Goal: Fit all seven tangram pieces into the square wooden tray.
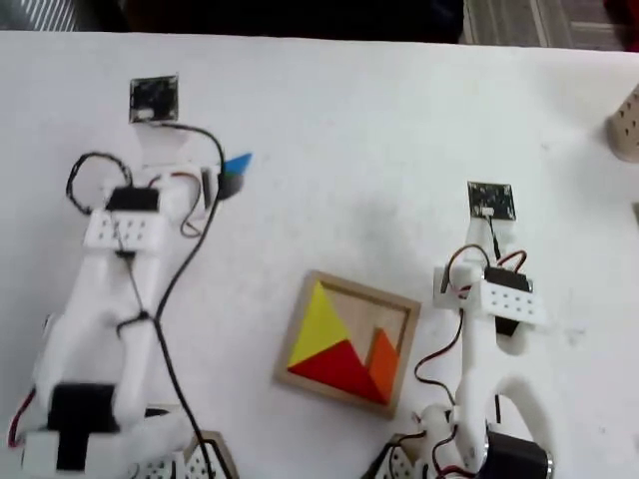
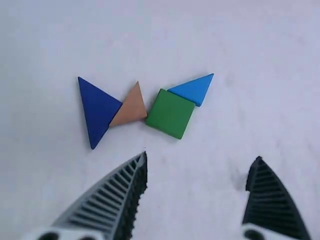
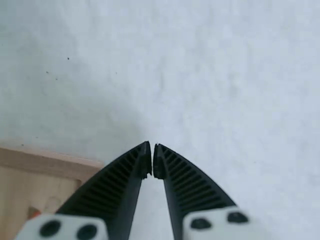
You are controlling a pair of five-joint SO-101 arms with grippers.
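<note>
Square wooden tray (image 1: 365, 292) turned askew on worktop (image 1: 399, 130), yellow triangle (image 1: 318, 321), red triangle (image 1: 334, 369), orange parallelogram (image 1: 383, 357) inside, left claw (image 2: 201, 156) spread wide, right claw (image 3: 152, 147) pressed closed, empty

From above, the left arm (image 1: 110, 289) at the tray's (image 1: 369, 288) ten o'clock covers the dark blue triangle (image 2: 97, 110), tan triangle (image 2: 131, 107) and green square (image 2: 170, 113). Just a corner of the light blue triangle (image 1: 240, 162) pokes out beside it. A beige perforated object (image 1: 626, 125) at the counter's (image 1: 399, 120) two o'clock edge is cut off, too little to name. In the right wrist view the tray is cropped to one corner, and a reddish speck (image 3: 33, 213) inside it is too small to identify. The left hand's (image 2: 201, 156) fingers run off the frame.
</note>
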